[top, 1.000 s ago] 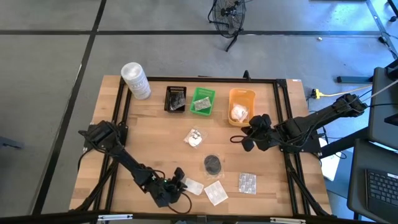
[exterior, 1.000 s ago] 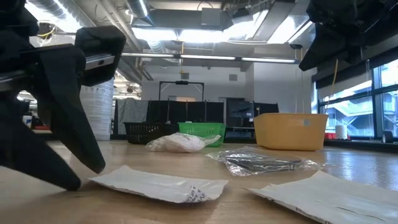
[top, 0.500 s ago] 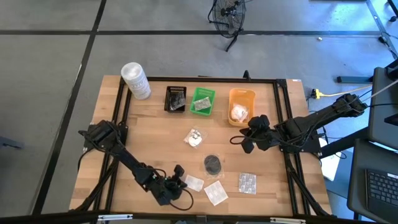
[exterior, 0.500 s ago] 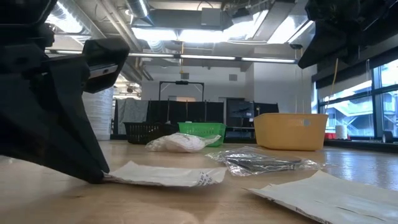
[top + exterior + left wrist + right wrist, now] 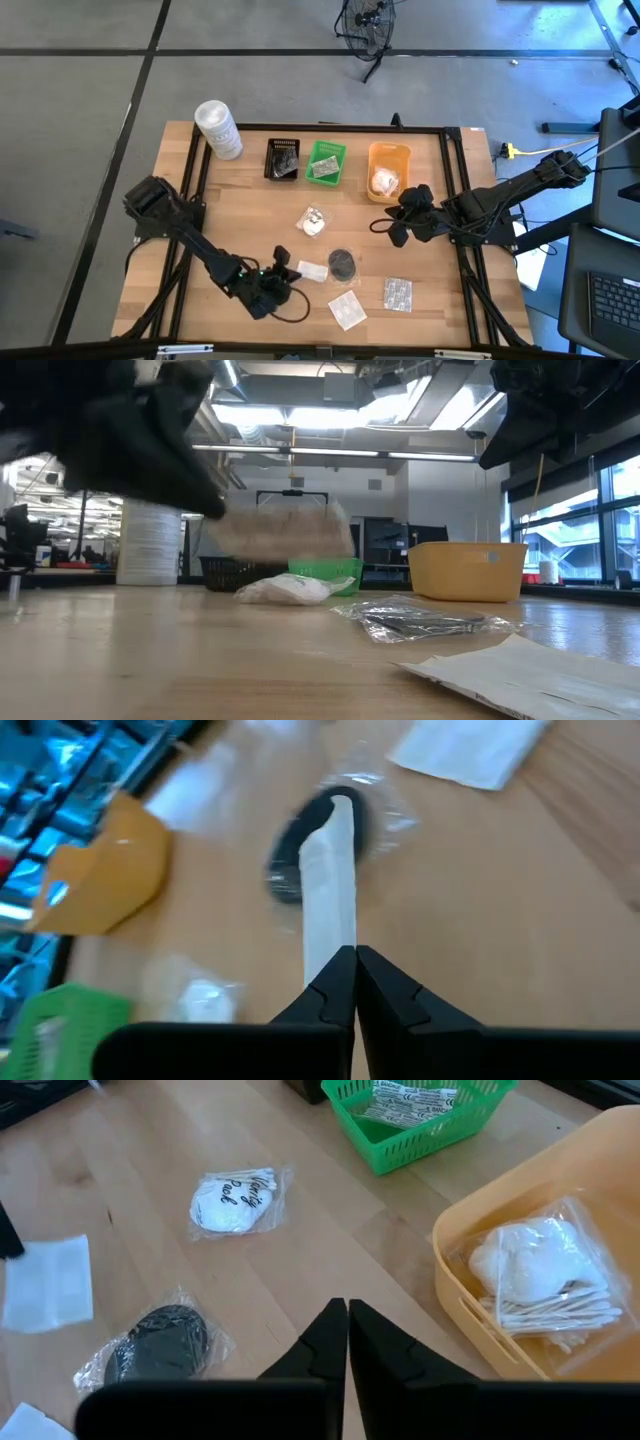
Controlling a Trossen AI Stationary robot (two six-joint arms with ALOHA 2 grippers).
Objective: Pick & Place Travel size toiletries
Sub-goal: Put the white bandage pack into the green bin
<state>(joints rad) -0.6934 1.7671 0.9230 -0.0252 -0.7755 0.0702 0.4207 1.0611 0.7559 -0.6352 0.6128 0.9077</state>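
White sachet (image 5: 330,890) pinched between left fingers (image 5: 335,982).

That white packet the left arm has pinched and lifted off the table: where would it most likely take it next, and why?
Probably toward the green tray at the table's far edge. The left gripper is shut on the flat white packet, which the low view shows clear of the table. The green tray already holds a similar flat white packet, while the orange tray holds a lumpy bundle. That is a guess from matching shapes.
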